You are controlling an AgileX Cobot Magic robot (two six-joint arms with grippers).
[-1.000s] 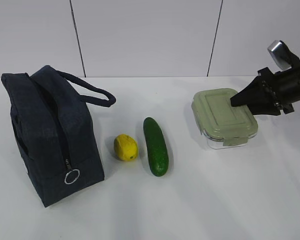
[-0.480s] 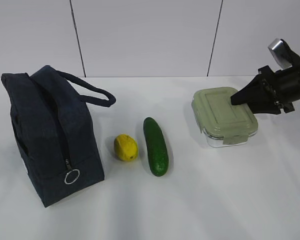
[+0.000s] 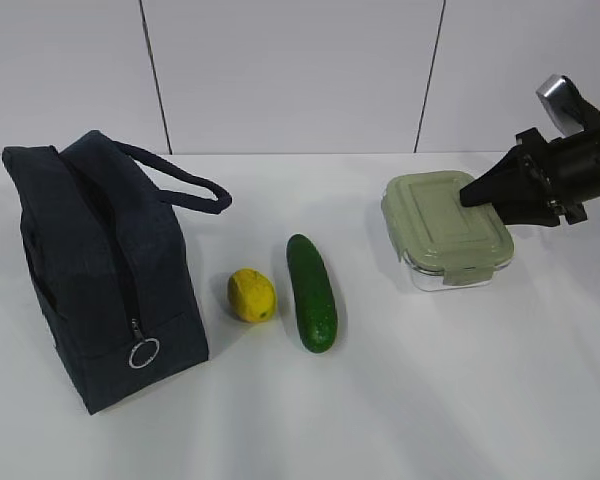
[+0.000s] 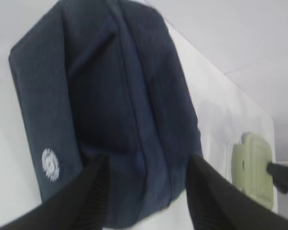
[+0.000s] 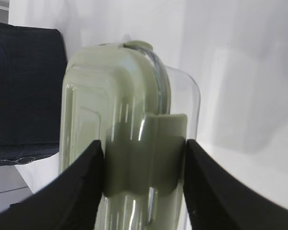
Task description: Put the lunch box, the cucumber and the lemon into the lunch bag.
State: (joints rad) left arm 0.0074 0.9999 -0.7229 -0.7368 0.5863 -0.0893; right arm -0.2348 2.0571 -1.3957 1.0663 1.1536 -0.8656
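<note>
**Box gripped by one end, bag already unzipped**

At the right edge of the exterior view, the right gripper (image 3: 467, 196) is clamped on the lunch box (image 3: 447, 231), its two fingers pinching the near end from above and below, over the lid clip, as the right wrist view shows (image 5: 144, 158). The box looks slightly tipped, its gripper end a little raised off the table (image 3: 400, 400). Holding a long container by one short end is the main hazard: I judge that the far end could sag or swing, and the smooth clear wall could slide out between the fingers, or the clip could pop under the squeeze.

At the left of the frame stands the lunch bag (image 3: 95, 265), upright, its ring pull (image 3: 144, 353) hanging low on the near side and the zipper open along the top. If it is not held open, the box could catch on the edge and knock the soft bag over.

The left gripper (image 4: 144, 191) is out of the exterior view, off to the left of the bag, with its fingers spread and nothing between them. It could snag a loop handle (image 3: 180, 180) and drag the bag.

Between bag and box lie the lemon (image 3: 251, 295) and the cucumber (image 3: 312, 292), close together but apart; a low carry across the middle could roll either away.
</note>
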